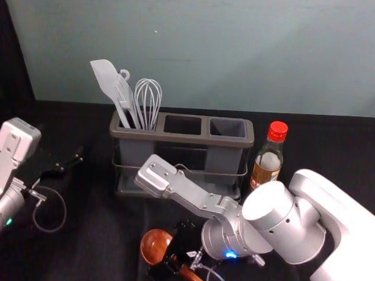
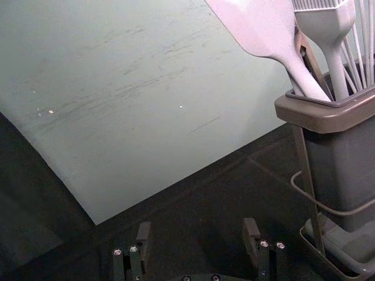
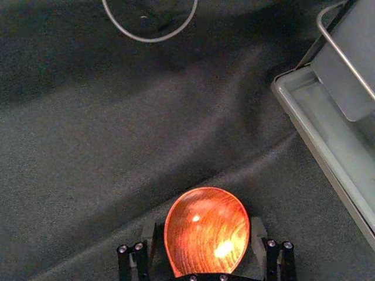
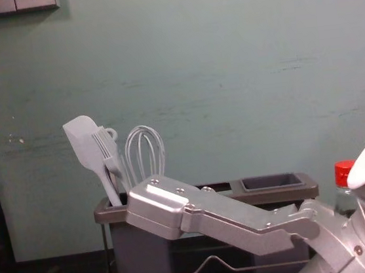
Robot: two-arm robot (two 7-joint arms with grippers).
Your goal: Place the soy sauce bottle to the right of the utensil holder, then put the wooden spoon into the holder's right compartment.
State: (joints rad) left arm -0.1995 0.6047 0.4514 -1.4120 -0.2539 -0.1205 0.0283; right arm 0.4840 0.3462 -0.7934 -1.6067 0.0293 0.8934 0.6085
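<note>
1. Straddling the wooden spoon (image 1: 155, 246), the right gripper (image 1: 172, 253) is seen low in front of the utensil holder (image 1: 184, 139), with its arm reached in from the right.
2. In the right wrist view, the fingers are set wide apart, with the round bowl framed between them; a narrow gap is seen on one side, while on the other it cannot be told whether finger and rim are touching.
3. The spoon is laid on the dark cloth (image 3: 117, 158) in front of the holder, its hollow turned up and its handle run back toward the robot and to the right, partly covered by the gripper.
4. The soy sauce bottle (image 1: 267, 160) is stood upright just beside the holder's right end; in the chest view, it is partly hidden behind the right arm.
5. In the holder's left compartment, a spatula (image 1: 106, 79), a brush (image 4: 106, 145) and a whisk (image 1: 149, 94) are held with their heads up. The right compartment (image 1: 228, 127) is seen from above, open-topped, on the bottle's side.
6. The left gripper (image 1: 72, 162) is parked to the left of the holder, well apart from the spoon, its fingers spread wide.
</note>
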